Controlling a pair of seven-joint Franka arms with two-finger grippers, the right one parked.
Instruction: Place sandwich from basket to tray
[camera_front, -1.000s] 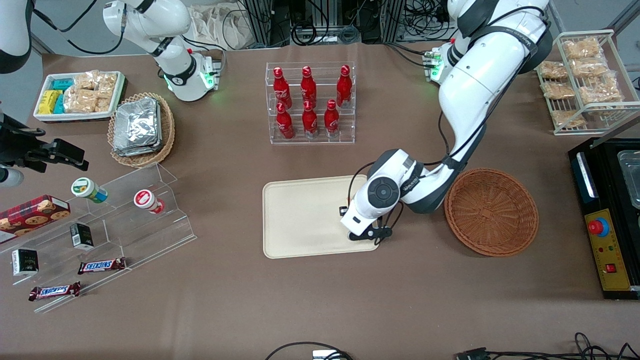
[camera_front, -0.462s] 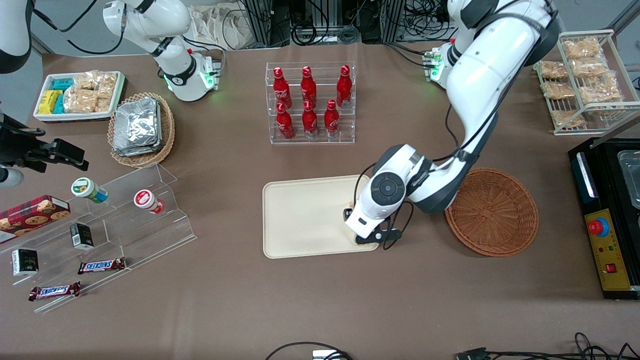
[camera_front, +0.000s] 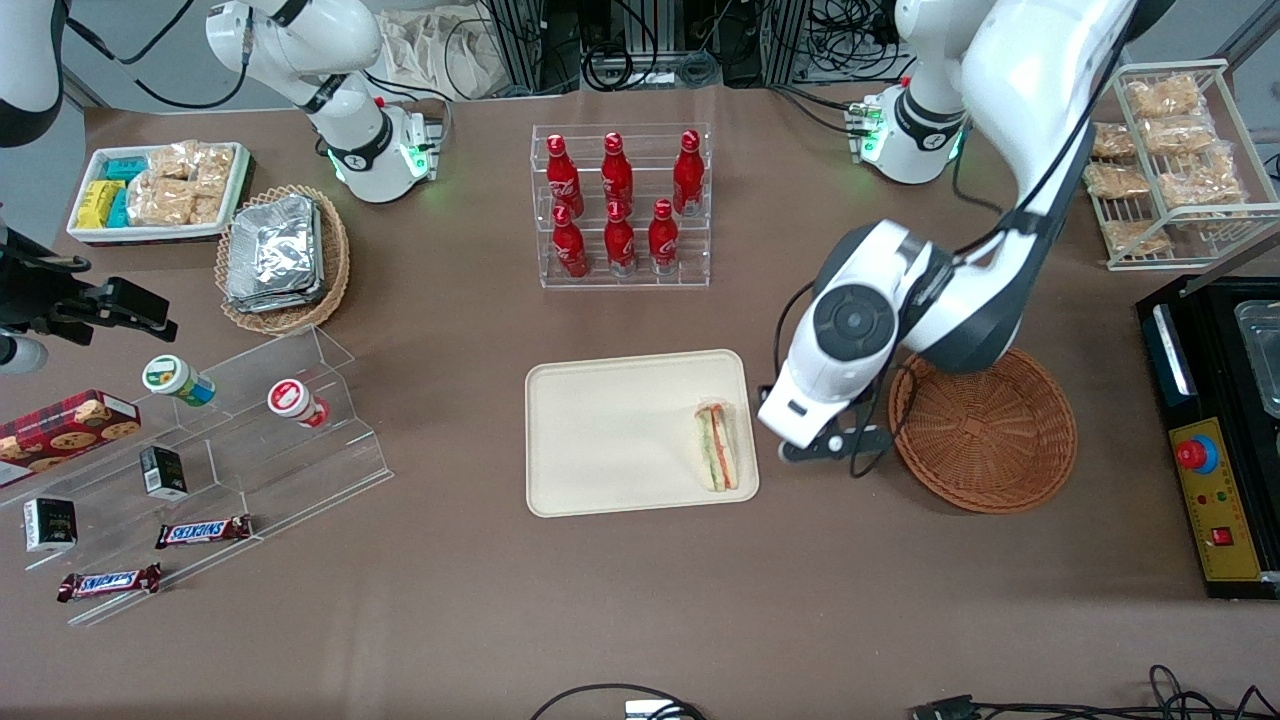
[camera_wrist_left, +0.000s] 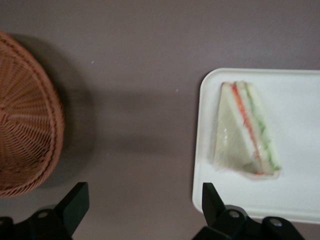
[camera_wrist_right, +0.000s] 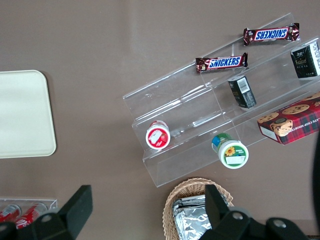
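The sandwich (camera_front: 717, 446), a wrapped wedge with green and red-orange layers, lies flat on the cream tray (camera_front: 610, 430), at the tray's edge nearest the basket. It also shows in the left wrist view (camera_wrist_left: 247, 132) on the tray (camera_wrist_left: 300, 200). The reddish-brown wicker basket (camera_front: 985, 425) holds nothing and also shows in the wrist view (camera_wrist_left: 25, 135). My left gripper (camera_wrist_left: 143, 190) is open and holds nothing. It hangs over bare table between tray and basket, under the wrist (camera_front: 825, 445).
A clear rack of red bottles (camera_front: 620, 205) stands farther from the front camera than the tray. A stepped acrylic shelf (camera_front: 250, 420) with snacks and a tan basket of foil packets (camera_front: 283, 255) lie toward the parked arm's end. A black control box (camera_front: 1215, 430) stands beside the basket.
The gripper has moved off the tray toward the basket and risen. The sandwich, hidden under the wrist before, now lies uncovered on the tray.
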